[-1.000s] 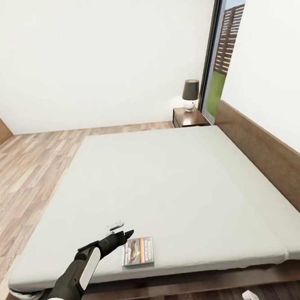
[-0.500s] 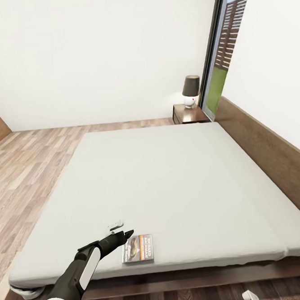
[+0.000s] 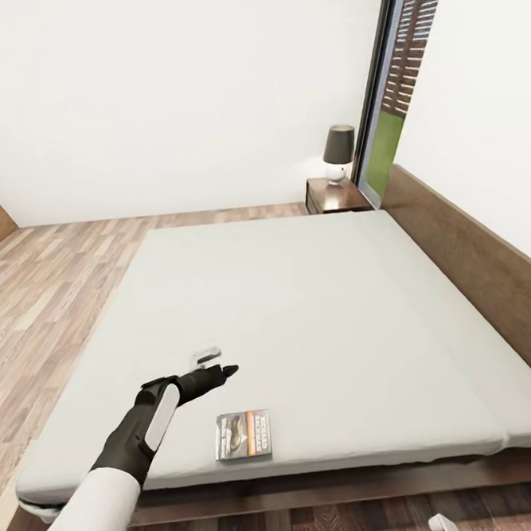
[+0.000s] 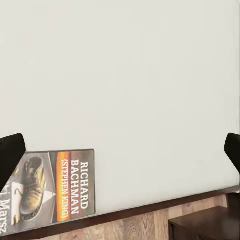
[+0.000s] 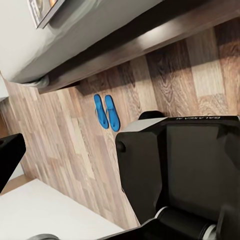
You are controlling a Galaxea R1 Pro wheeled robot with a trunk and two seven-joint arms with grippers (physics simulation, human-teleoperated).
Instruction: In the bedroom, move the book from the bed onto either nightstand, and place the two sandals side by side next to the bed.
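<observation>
Left black gripper (image 3: 218, 373) hovered spread, empty, above mattress; thin dark orange-banded paperback (image 3: 243, 435) lay flat nearer the foot edge, toward robot.

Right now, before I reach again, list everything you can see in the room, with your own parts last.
book: one, dark grey with orange band, flat on the bed near its foot edge
bed: one, pale grey-white cover, dark wood frame
nightstands: two, dark reddish-brown, one by the window at the bed's far corner, one at the bed's near side
lamp: one, dark shade, white base, on the far nightstand
sandals: two, bright blue, side by side on the plank floor
left gripper: black, above the bed, beside the book, not touching
robot base: black, on the floor
</observation>
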